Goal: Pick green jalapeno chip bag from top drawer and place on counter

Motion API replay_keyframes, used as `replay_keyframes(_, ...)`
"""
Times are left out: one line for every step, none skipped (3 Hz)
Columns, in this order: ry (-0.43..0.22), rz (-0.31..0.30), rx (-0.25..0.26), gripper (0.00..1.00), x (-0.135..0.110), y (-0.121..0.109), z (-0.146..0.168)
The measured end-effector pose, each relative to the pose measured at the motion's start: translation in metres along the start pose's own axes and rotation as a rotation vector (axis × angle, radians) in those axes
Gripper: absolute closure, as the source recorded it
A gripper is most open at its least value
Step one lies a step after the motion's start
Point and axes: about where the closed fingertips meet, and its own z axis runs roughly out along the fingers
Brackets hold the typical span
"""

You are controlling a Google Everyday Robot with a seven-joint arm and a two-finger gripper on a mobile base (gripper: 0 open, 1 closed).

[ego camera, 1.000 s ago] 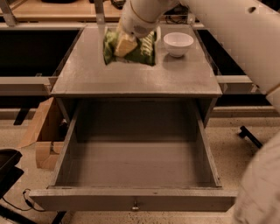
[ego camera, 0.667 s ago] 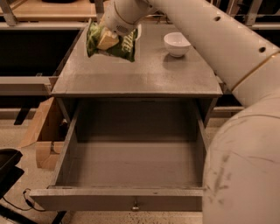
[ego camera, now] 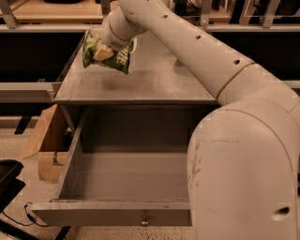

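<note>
My gripper (ego camera: 103, 50) is starting to open on the green jalapeno chip bag (ego camera: 117, 58) and holds it in the air above the back left part of the counter (ego camera: 154, 82). The bag hangs tilted and casts a faint shadow on the counter below it. The top drawer (ego camera: 93, 213) is pulled fully open beneath the counter, and its grey floor shows nothing inside. Its small knob (ego camera: 144, 218) sits on the front panel. My white arm crosses the view from the lower right up to the bag and hides the right side of the drawer and counter.
A brown cardboard box (ego camera: 44, 140) stands on the floor left of the cabinet. A black object (ego camera: 9, 183) with a cable lies at the lower left. A light wooden desk (ego camera: 51, 10) runs along the back.
My gripper has carried the bag leftward, from above the counter's back middle to its back left. My arm now fills the right of the view and hides the white bowl.
</note>
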Motion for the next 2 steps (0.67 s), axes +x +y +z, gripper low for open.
replay_keyframes(0.000, 0.000, 0.000, 0.59, 0.0000, 0.0000, 0.0000)
replay_keyframes(0.000, 0.000, 0.000, 0.36, 0.0000, 0.0000, 0.0000)
